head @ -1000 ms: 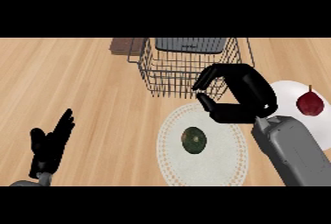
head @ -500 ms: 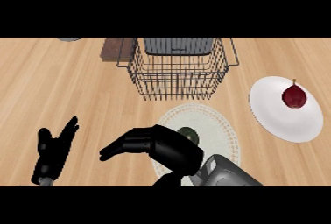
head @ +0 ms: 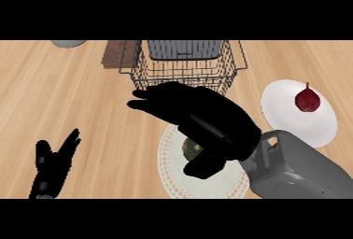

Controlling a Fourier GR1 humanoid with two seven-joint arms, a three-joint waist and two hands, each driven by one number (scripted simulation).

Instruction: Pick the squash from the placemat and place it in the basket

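1. Dark green, the squash [head: 189,148] lies on the round white placemat [head: 172,175]; about half of it shows at the hand's edge.
2. Over it spreads the right hand [head: 200,123], large and black, covering most of the placemat's upper part. Its fingers point up and to the left, toward the basket, while the thumb curves down beside the squash. Whether the hand touches or holds the squash is hard to say from this angle; it seems to hover with fingers relaxed rather than closed on anything.
3. Behind the hand, the grey right forearm [head: 296,168] comes in from the lower right corner.
4. Beyond the fingertips stands the wire basket [head: 148,70], its near rim just above the hand; a grey block [head: 184,48] sits against its far wall.
5. To the right lies a white plate [head: 289,121] bearing a dark red fruit [head: 307,100] with a stem.
6. At the lower left the left hand [head: 52,165] rests open, fingers up, well apart from the placemat.
7. Along the far edge are a brown board [head: 118,53] beside the basket and a grey rounded object [head: 67,43], partly cut off.
8. All of this sits on a light wooden counter [head: 62,93].
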